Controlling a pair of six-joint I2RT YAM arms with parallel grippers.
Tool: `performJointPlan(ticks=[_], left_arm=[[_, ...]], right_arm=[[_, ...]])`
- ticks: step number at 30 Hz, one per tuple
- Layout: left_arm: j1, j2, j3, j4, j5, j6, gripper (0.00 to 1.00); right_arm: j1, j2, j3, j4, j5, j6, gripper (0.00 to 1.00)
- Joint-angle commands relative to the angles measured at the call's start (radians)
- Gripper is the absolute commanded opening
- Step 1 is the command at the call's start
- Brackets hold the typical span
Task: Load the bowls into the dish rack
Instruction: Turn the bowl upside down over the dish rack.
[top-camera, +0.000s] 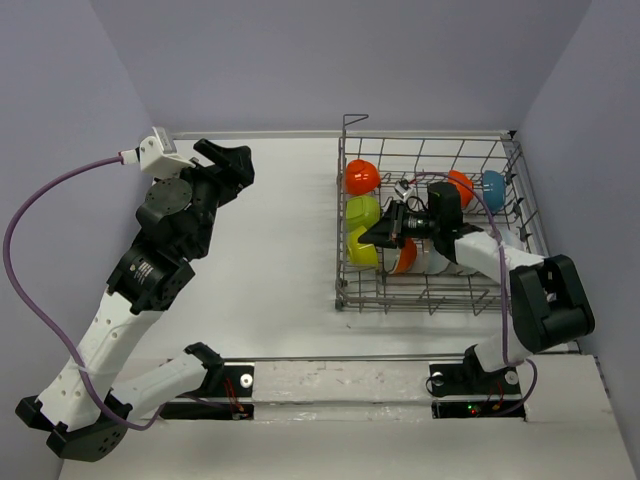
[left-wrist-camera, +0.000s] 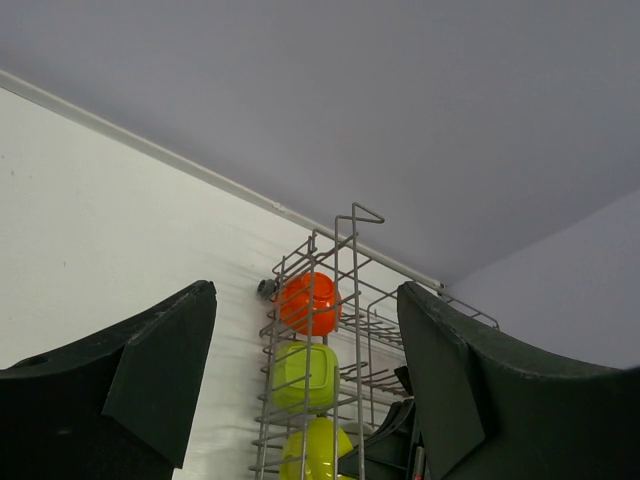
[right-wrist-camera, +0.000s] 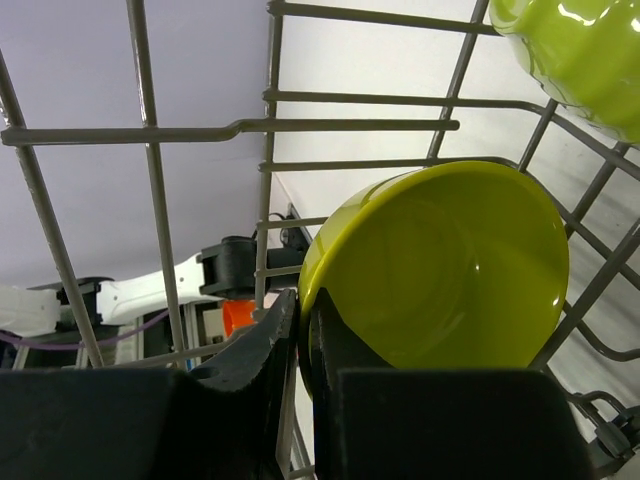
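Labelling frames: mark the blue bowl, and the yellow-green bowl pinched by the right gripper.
blue bowl (top-camera: 493, 185): top view, its visible middle.
yellow-green bowl (right-wrist-camera: 450, 270): right wrist view, middle of its glossy face.

A flat white tabletop (top-camera: 280, 260) meets pale lilac walls (top-camera: 300, 60) along its far and side edges.

— What do your arms look like?
— My left arm (top-camera: 105, 330) and right arm (top-camera: 480, 250) both have white shells on the links and black blocks at the joints.
— Any cables?
— A purple cable (top-camera: 7, 245) runs to the white camera (top-camera: 157, 150) on my left wrist. My fingers (left-wrist-camera: 150, 380) are matte black wedges.
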Motion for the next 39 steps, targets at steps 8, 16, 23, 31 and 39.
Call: performJointPlan(ticks=[8,16,23,31,39], left_arm=[[0.009,0.008,-0.002,0.043,0.008,-0.002,0.82],[0.008,0.015,0.007,0.04,0.012,0.0,0.82],[0.008,0.074,0.028,0.02,0.063,0.02,0.82],[0.008,0.256,0.044,0.052,0.192,0.041,0.81],[-0.005,0.413,0.075,0.101,0.265,0.046,0.8]], right_arm=[[-0.008,-0.042,0.048,-0.274,0.256,-0.198,0.14],[-0.008,-0.05,0.062,-0.328,0.335,-0.229,0.18],[-0.008,-0.057,0.062,-0.353,0.376,-0.247,0.21],[-0.008,-0.062,0.048,-0.356,0.387,-0.253,0.21],[-0.008,-0.06,0.05,-0.357,0.394,-0.26,0.21]])
